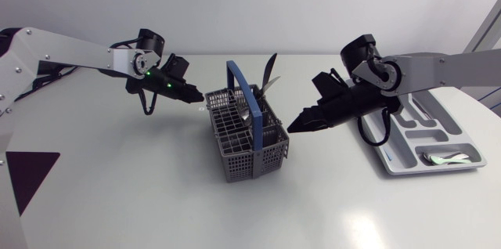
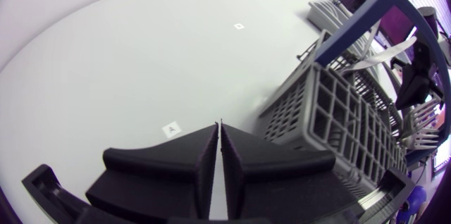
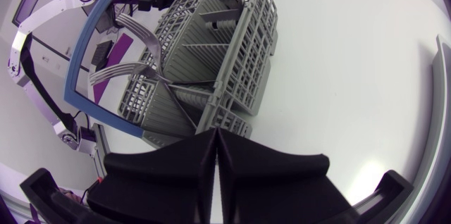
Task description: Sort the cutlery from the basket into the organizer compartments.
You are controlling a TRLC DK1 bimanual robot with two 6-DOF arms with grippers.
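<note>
**Operator:** Layout, please.

**Technician:** The white round table (image 1: 156,210) carries a grey moulded plastic organizer tray (image 1: 399,155) on the right-arm side. A grey plastic lattice basket with a blue hoop handle (image 1: 243,155) stands mid-table, apart from the tray.

**Operator:** End effectors?

**Technician:** The left gripper (image 1: 196,95) hangs just beside the basket rim, fingers pressed together, holding nothing. The right gripper (image 1: 296,126) is between basket and tray, its tip aimed at the basket, also closed and empty.

**Operator:** Cutlery?

**Technician:** Two metal forks (image 3: 137,30) and some dark utensils (image 1: 270,73) stand in the basket. Several pale and silver pieces lie in the tray's wide end compartment.

**Operator:** Step in hand?

**Technician:** Probably the approach to a pick. Next, part the right fingers, descend clear of the hoop and close on a single fork.
</note>
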